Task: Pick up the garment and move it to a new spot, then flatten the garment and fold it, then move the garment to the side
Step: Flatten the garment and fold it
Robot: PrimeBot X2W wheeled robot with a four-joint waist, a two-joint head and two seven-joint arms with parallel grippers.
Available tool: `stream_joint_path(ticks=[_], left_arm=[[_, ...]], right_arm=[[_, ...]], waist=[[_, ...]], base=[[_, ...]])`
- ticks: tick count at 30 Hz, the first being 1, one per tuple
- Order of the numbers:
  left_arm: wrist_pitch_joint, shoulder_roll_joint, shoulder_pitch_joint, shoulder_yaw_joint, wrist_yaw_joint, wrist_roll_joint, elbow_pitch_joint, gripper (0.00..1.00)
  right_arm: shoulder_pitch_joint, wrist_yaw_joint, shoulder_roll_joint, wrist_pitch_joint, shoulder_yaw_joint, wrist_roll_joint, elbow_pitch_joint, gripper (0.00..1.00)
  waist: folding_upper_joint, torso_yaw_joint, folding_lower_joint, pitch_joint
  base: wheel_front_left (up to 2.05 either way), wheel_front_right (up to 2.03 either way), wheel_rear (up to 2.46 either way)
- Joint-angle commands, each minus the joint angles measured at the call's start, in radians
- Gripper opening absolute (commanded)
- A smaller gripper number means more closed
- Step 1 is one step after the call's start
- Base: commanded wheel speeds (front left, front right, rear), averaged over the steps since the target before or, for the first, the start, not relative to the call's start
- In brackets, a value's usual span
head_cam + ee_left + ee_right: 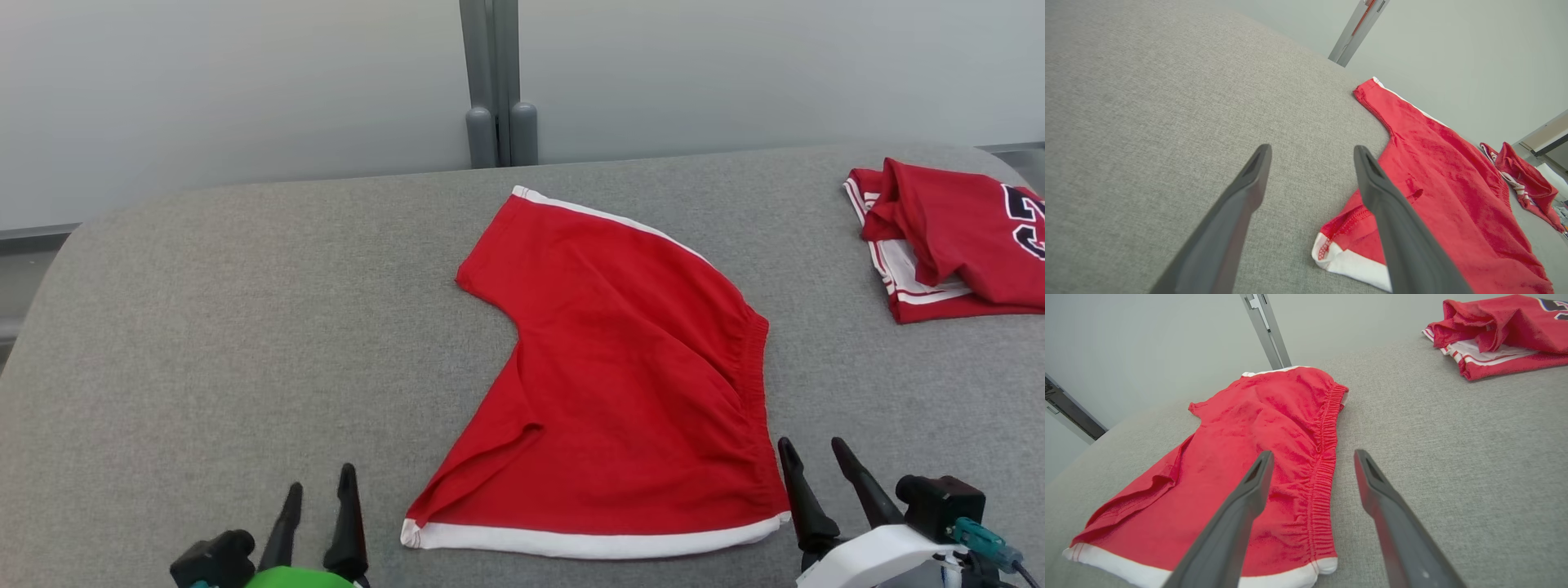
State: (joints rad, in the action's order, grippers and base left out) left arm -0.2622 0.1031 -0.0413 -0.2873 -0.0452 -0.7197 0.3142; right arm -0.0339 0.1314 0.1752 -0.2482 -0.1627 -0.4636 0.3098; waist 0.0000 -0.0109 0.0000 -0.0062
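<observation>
The garment (629, 367), a pair of red shorts, lies spread out near the middle of the grey fabric-covered counter (204, 327), a little right of centre. Its gathered elastic waistband faces right and the two legs point left, one toward the far side and one toward the near side, with the notch of the crotch between them. A white band runs along the near edge and another along the far edge. The cloth is mostly flat, with a soft crease across the near leg.

The left pincer (322, 478) sits at the near left, just left of the garment's near-left corner. Its two dark fingers stand well apart and hold nothing. In the left wrist view one finger crosses in front of that white-banded corner, but I cannot tell whether it touches the cloth.

The right pincer (812, 443) sits at the near right, just beside the near end of the waistband. It is also spread wide and empty. In the right wrist view the waistband runs up between its two fingers.

At the far right of the counter, well apart from the shorts, lies a folded red jersey (955, 237) with white trim and part of a dark numeral. A grey post (498, 82) stands against the pale wall beyond the far edge.
</observation>
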Motion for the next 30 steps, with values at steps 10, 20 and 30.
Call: stream_joint_path(ticks=[10, 20, 30], left_arm=[[-0.003, 0.015, -0.047, 0.191, 0.004, 0.269, -0.148, 1.00], [-0.003, -0.005, -0.064, 0.247, 0.066, 0.431, -0.160, 1.00], [-0.003, -0.026, 0.105, 0.074, 0.154, 0.538, -0.017, 1.00]], right_arm=[[-0.047, -0.002, -0.034, -0.016, 0.120, 0.101, -0.139, 1.00], [-0.093, -0.002, -0.074, -0.017, 0.182, 0.168, -0.241, 1.00], [-0.054, -0.002, -0.078, -0.017, 0.152, 0.181, -0.235, 1.00]], waist=[[0.0000, -0.004, 0.0000, -0.004], [0.0000, -0.020, 0.0000, -0.003], [0.0000, -0.050, 0.0000, 0.034]], base=[[0.00, 0.00, 0.00], [0.00, 0.00, 0.00], [0.00, 0.00, 0.00]])
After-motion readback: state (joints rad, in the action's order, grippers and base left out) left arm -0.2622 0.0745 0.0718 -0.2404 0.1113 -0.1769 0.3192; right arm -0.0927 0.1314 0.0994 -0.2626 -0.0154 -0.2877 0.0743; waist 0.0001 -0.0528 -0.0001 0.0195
